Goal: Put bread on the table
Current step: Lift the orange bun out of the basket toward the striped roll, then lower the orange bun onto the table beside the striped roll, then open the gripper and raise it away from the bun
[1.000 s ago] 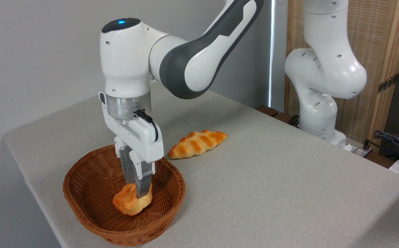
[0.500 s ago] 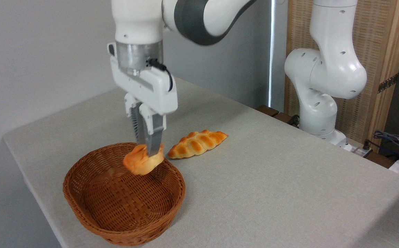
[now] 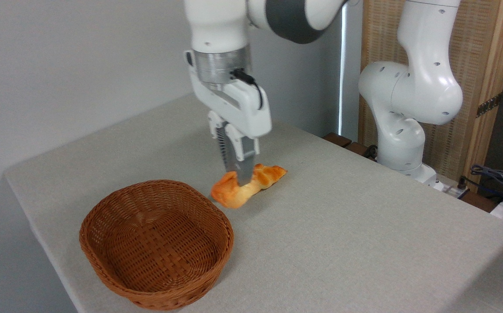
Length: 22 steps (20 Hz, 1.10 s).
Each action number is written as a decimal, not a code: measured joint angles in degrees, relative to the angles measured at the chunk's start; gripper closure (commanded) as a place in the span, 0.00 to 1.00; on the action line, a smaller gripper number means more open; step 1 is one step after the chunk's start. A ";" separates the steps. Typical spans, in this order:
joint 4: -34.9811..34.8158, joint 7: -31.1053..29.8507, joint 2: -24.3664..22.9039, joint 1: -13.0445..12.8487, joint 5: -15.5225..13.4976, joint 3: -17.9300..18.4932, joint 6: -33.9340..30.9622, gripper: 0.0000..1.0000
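A white robot arm reaches down from the top of the picture over a table (image 3: 364, 243) covered in a light grey-beige, cloth-like surface. Its gripper (image 3: 239, 176) points straight down, and its two fingers are pressed together on the bread (image 3: 229, 195), a small round bun with a crinkled golden-orange top. The fingers pinch the bun near its upper edge, so it hangs tilted, with most of its body below and to the left of the fingertips. The bun is held in the air above the tabletop, just to the right of a brown wicker basket (image 3: 155, 243), which stands near the table's front left corner with nothing visible inside it. Directly behind the bun lies a long braided loaf (image 3: 271, 173), resting on the table; the bun overlaps it in this view, so whether they touch cannot be told. The vertical pose of the gripper suits a straight lift and a straight lowering, and the firm pinch seems meant to keep the soft bun from slipping while it is carried. Judging by this position, the bun is clear of the basket and over open table, so what remains is to lower it and let go. The spot needs care: setting it down too close to the loaf could nudge that loaf or leave the bun leaning on it. The arm's white base column stands at the far right edge of the table.
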 measured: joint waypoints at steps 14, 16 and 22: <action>-11.07 3.05 -4.59 -0.35 0.00 0.80 0.00 0.14; -11.22 3.05 -4.36 -0.35 0.00 0.80 0.00 0.03; -11.28 3.05 -3.80 -0.36 0.00 0.80 0.00 0.00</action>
